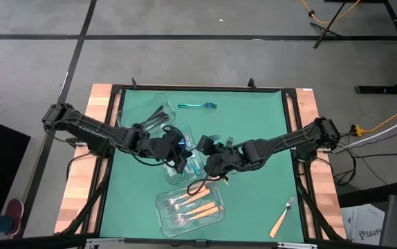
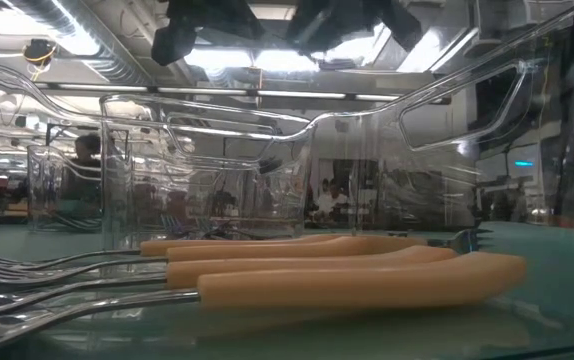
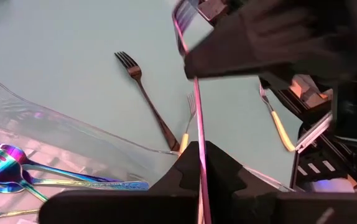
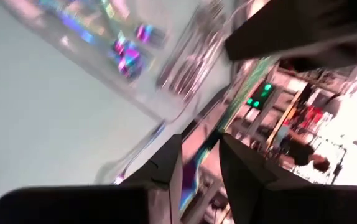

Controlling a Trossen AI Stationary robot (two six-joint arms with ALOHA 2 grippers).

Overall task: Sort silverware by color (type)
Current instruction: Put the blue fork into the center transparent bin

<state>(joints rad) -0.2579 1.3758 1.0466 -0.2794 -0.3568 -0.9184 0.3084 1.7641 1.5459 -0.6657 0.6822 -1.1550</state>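
**Both claws meeting over the middle container**

The left claw (image 1: pixel 179 149) and right claw (image 1: pixel 209 158) sat close together at the tabletop (image 1: pixel 254 117) centre, above the middle clear container (image 1: pixel 185 169). The left claw was closed on a slim iridescent utensil (image 3: pixel 197 118), its shaft running up between the fingers (image 3: pixel 228 171). The right claw's fingers (image 4: pixel 166 168) stood apart with an iridescent shaft (image 4: pixel 188 177) in the gap; whether they touched it could not be told.

Iridescent forks (image 3: pixel 4 171) lay in the middle container. The far-left container (image 1: pixel 150 114) held dark pieces. Orange-handled forks (image 1: pixel 195 205) lay in the near container (image 1: pixel 167 218). Loose on the tabletop: a teal fork (image 1: pixel 197 106) at the far side, an orange-handled fork (image 1: pixel 283 216) near-right, and a dark fork (image 3: pixel 144 99) beside the middle container.
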